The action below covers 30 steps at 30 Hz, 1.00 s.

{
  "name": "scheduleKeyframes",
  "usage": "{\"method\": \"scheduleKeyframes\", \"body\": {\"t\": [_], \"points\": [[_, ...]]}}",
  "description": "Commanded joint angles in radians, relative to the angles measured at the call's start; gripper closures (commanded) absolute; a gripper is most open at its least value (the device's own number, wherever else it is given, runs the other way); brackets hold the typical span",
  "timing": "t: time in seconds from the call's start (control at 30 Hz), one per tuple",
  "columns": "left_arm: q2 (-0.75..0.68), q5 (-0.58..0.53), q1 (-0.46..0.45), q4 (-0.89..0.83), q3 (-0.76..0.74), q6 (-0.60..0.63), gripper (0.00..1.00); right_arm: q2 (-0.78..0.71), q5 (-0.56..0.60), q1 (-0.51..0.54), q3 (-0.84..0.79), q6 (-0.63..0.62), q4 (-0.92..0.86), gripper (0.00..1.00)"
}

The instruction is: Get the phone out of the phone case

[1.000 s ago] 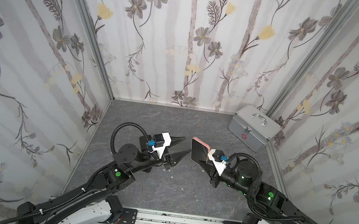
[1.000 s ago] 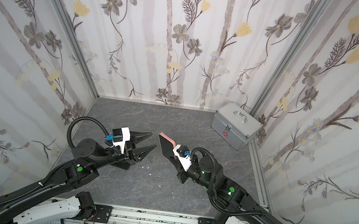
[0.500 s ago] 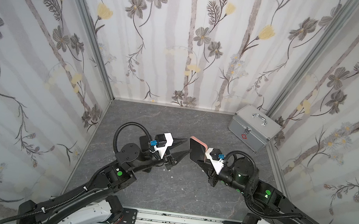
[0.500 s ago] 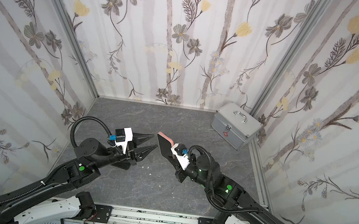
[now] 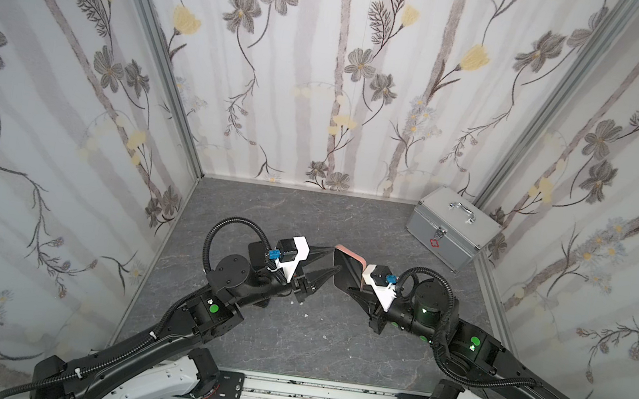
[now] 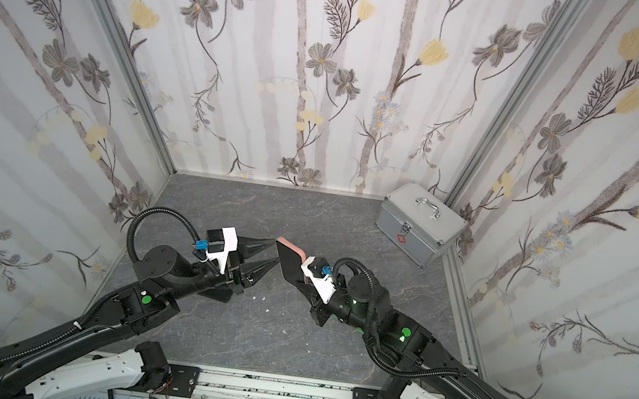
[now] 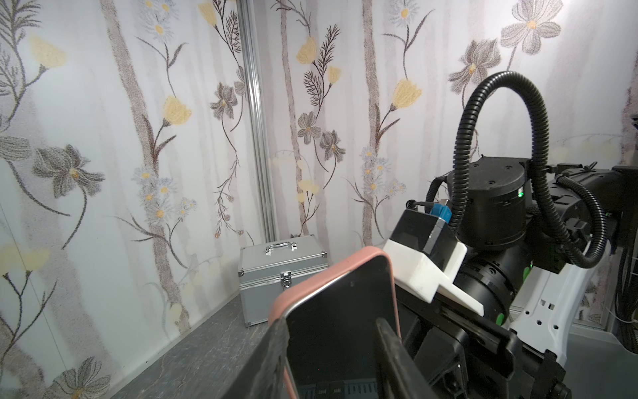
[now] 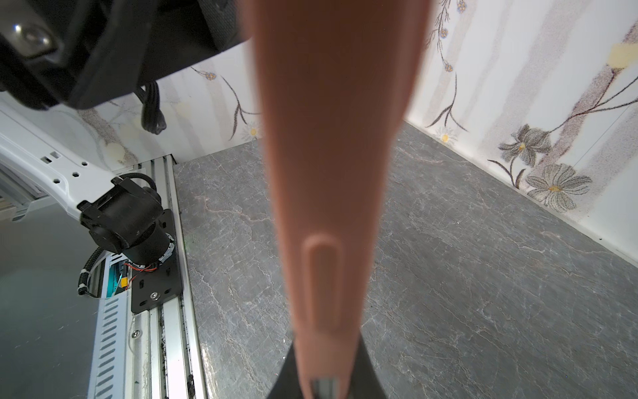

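The right tool (image 8: 326, 366) is clamped on one end of the phone case (image 7: 328, 273) (pink). The phone (image 7: 341, 317) sits inside it, raised above the table (image 5: 266, 210) at centre frame in both top views. The left tool (image 5: 333, 260) has its fingers apart, bracketing the case's upper left corner; contact cannot be determined.

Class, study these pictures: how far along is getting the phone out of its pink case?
Done: the right gripper is shut on the pink case, holding it off the table. In hand: the left gripper, jaws apart, is at the phone, facing its screen. Left: the phone sits in the case; nothing is freed yet.
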Motion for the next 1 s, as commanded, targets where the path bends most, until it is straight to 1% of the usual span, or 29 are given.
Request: {"method": "scheduleKeyframes", "body": {"t": [0.0, 0.13, 0.57, 0.97], "points": [[0.000, -0.003, 0.000, 0.026, 0.000, 0.001, 0.56, -0.001, -0.036, 0.003, 0.005, -0.022, 0.081, 1.00], [-0.003, -0.014, 0.000, 0.026, 0.000, 0.004, 0.54, -0.003, -0.036, 0.003, 0.003, -0.024, 0.083, 1.00], [-0.008, -0.019, 0.000, 0.025, -0.004, 0.001, 0.54, 0.007, -0.037, 0.003, 0.003, -0.026, 0.076, 1.00], [0.024, -0.003, 0.001, 0.025, 0.007, 0.002, 0.55, 0.022, -0.079, 0.005, 0.020, -0.047, 0.072, 1.00]]}}
